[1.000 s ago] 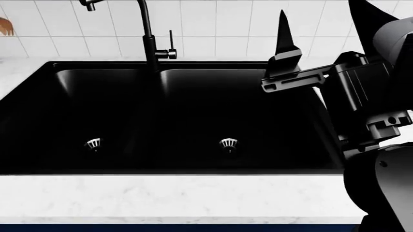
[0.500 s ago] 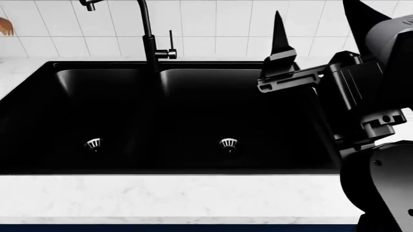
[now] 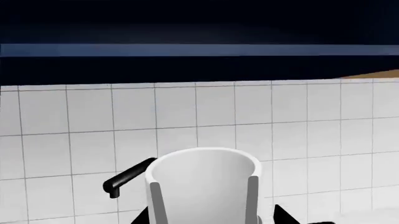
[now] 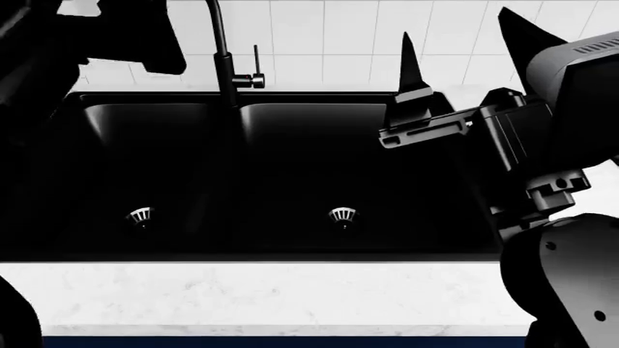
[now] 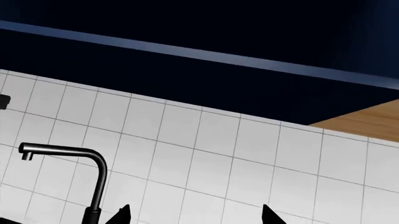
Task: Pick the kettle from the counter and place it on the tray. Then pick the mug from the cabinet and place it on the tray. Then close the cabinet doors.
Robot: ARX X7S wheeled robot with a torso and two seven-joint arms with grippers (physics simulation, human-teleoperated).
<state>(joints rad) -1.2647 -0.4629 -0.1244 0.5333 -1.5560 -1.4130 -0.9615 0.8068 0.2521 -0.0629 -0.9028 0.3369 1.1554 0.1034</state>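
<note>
A plain white mug (image 3: 203, 184) stands upright between the dark fingers of my left gripper (image 3: 209, 217), which is shut on it in front of the tiled wall. In the head view only the left arm's dark bulk (image 4: 87, 43) shows, at the upper left, and the mug is hidden there. My right gripper (image 4: 464, 47) is raised over the right side of the sink, fingers pointing up. The right wrist view shows this gripper (image 5: 194, 214) open, with only wall tiles between its tips. The kettle and the tray are out of view. The marble counter (image 4: 261, 297) runs along the front.
A black double sink (image 4: 290, 167) fills the middle, with a tall black faucet (image 4: 225, 58) behind its divider. The faucet (image 5: 74, 158) also shows near the right gripper. Dark blue cabinet undersides (image 3: 199, 51) hang above the tiles, with a wooden patch (image 5: 365, 121).
My left arm has come into the head view at the upper left, covering the wall there. The right gripper has drifted slightly left and down.
</note>
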